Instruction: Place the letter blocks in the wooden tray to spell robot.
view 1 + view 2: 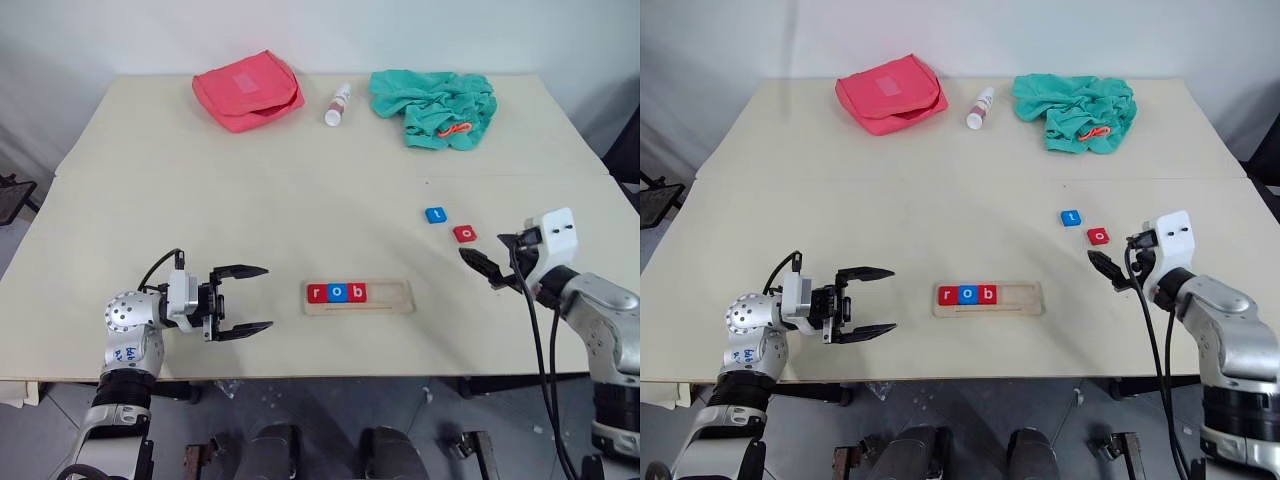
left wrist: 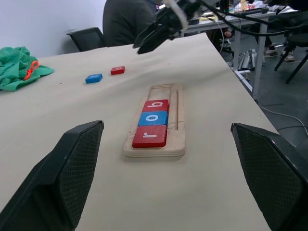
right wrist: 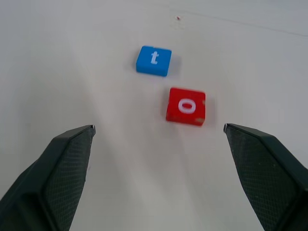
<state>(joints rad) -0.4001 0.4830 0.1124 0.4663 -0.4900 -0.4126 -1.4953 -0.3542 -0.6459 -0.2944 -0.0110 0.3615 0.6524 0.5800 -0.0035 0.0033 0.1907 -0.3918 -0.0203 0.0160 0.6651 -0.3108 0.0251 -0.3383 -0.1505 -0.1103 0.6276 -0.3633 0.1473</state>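
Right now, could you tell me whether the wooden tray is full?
Not full. The wooden tray holds three blocks, r, o, b; its right part is bare.

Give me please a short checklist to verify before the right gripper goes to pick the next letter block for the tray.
1. Right gripper open and holding nothing: ok.
2. Next letter, the red o block, lies flat on the table, letter up: ok.
3. Red o block apart from the blue t block, with a gap between them: ok.
4. Wooden tray holds r, o, b from its left end, with the fourth and fifth places free: ok.
5. Left gripper open and off to the side of the tray, not touching it: ok.
6. Red o block centred between the right gripper's fingers: not ok, it sits ahead and off-centre.
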